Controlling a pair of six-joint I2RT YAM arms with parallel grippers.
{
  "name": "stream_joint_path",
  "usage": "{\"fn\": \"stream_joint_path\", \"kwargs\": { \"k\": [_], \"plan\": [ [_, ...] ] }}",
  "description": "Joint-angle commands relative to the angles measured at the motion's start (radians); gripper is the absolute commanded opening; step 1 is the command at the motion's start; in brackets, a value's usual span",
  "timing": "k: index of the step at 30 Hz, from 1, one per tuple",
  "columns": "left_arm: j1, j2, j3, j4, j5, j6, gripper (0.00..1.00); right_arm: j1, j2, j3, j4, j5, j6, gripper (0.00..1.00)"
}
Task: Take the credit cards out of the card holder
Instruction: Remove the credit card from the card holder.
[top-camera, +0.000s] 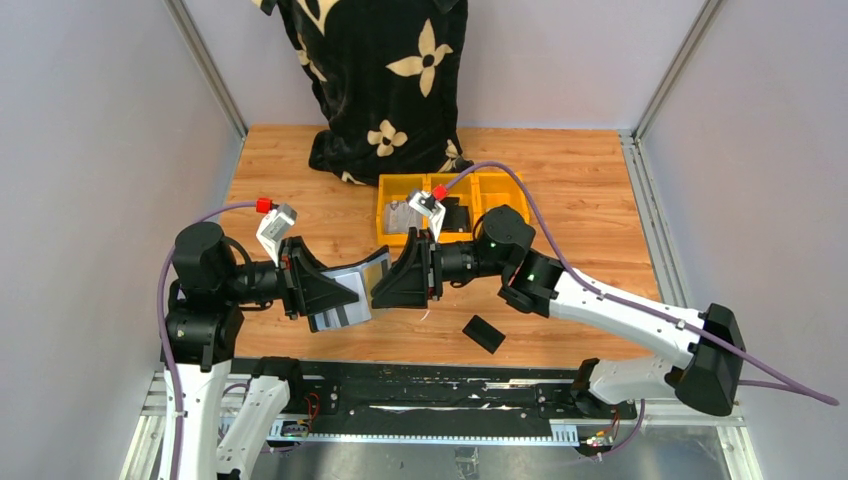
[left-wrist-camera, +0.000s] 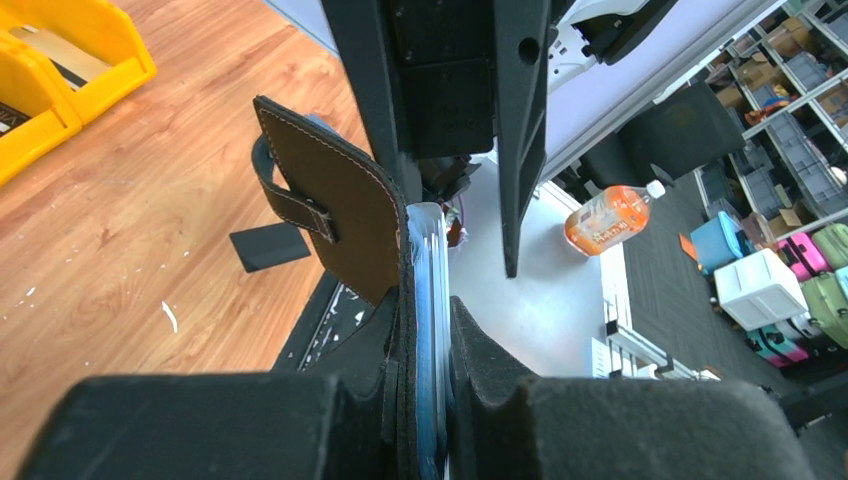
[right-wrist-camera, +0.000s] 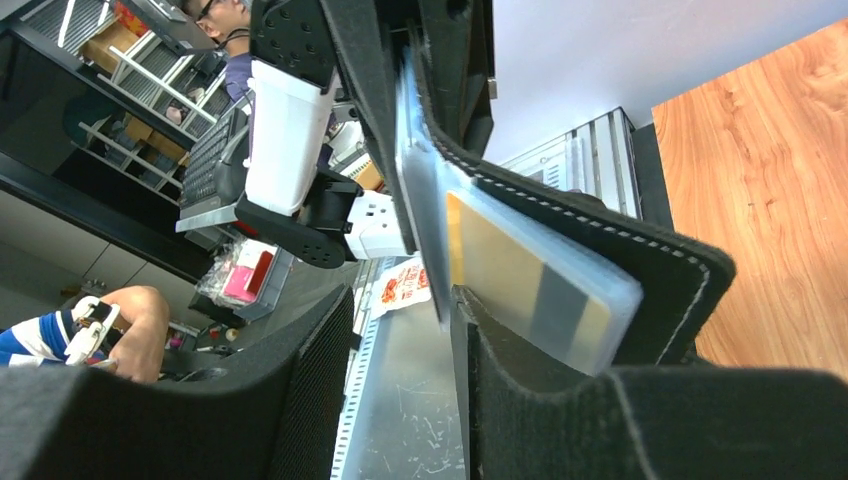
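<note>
My left gripper (top-camera: 338, 296) is shut on the card holder (top-camera: 362, 276), a black wallet held off the table and open, its grey-blue inside showing. In the left wrist view the holder (left-wrist-camera: 340, 210) stands edge-on between my fingers, with its tab on the outer flap. My right gripper (top-camera: 388, 285) is open at the holder's right edge. In the right wrist view a thin grey card (right-wrist-camera: 428, 240) sticks out of the holder (right-wrist-camera: 640, 250), its tip in the gap beside my right finger (right-wrist-camera: 520, 400). A gold card (right-wrist-camera: 500, 262) sits behind a clear window.
Yellow bins (top-camera: 490, 190) stand behind the grippers; a grey card (top-camera: 403, 215) lies in the left compartment. A small black slab (top-camera: 484, 333) lies on the wooden table near the front edge and also shows in the left wrist view (left-wrist-camera: 268, 246). A black flowered cloth (top-camera: 385, 80) hangs at the back.
</note>
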Motion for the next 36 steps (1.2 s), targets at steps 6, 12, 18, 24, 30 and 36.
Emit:
{"fn": "stream_joint_path", "kwargs": {
  "k": [6,12,18,24,30,36],
  "plan": [
    [-0.006,0.004,0.046,0.010,-0.003,-0.004,0.04,0.031,0.088,0.087,-0.012,-0.036,-0.023,0.44],
    [-0.007,0.001,0.039,0.014,-0.018,-0.002,0.08,0.040,0.123,0.117,0.019,-0.060,0.008,0.28],
    [-0.006,0.007,0.048,0.017,0.015,-0.015,0.25,0.033,0.104,0.097,-0.004,-0.048,-0.006,0.00],
    [-0.006,0.003,0.053,0.025,0.084,-0.038,0.28,0.017,0.067,0.051,-0.003,-0.031,-0.007,0.00],
    [-0.006,0.000,0.064,0.025,0.134,-0.038,0.18,-0.008,0.020,-0.005,0.006,-0.009,0.003,0.00],
    [-0.007,0.002,0.070,0.029,0.132,-0.039,0.15,-0.020,-0.011,-0.048,0.014,-0.003,0.011,0.00]
  ]
}}
